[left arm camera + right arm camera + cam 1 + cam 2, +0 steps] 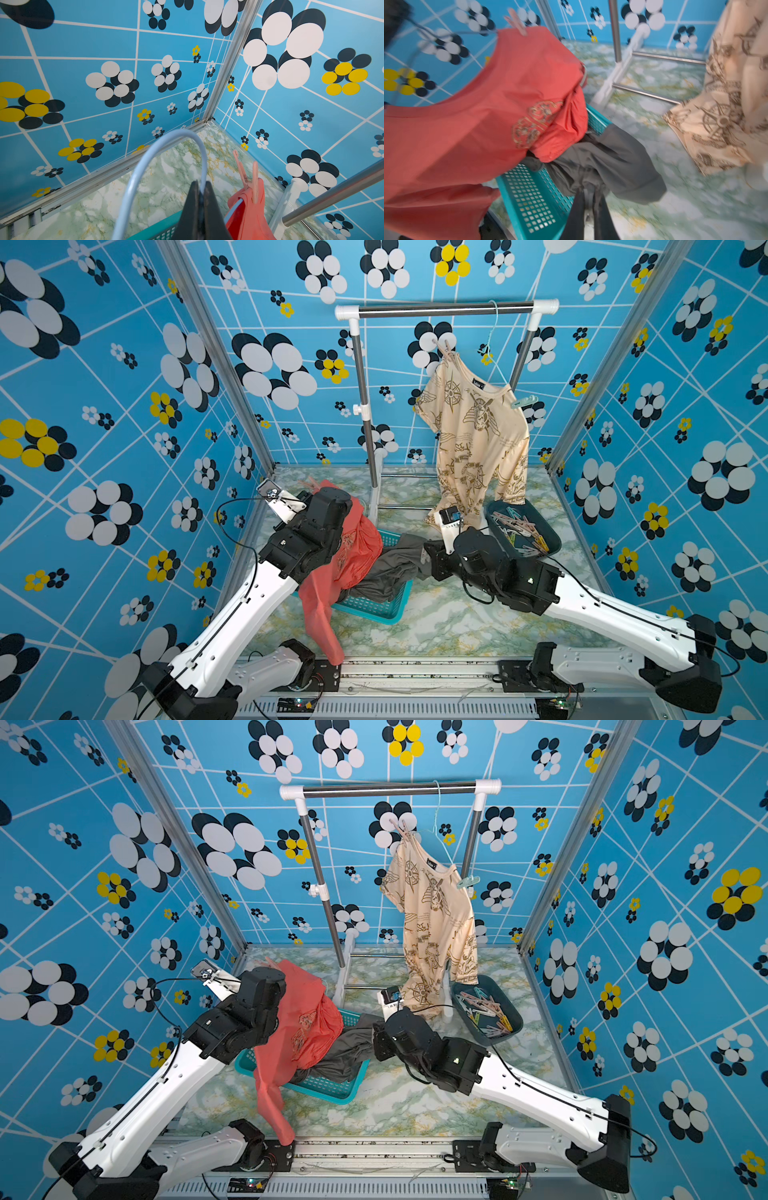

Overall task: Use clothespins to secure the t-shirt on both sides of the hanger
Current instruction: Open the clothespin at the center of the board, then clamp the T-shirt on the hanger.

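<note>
Black neck label (478,385) unreadable; left gripper (201,187) clamps pale hanger (176,132), right gripper (588,193) pinches grey cloth (623,153).

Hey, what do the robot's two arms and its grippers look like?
Both the left arm and right arm have long white shell links with small holes, bulky black joint housings and thin black cables running along them. A small green light glows on the right arm's black housing. The left gripper and right gripper have black tapering fingers.

Left claw (201,184), right claw (588,190): both closed
</note>
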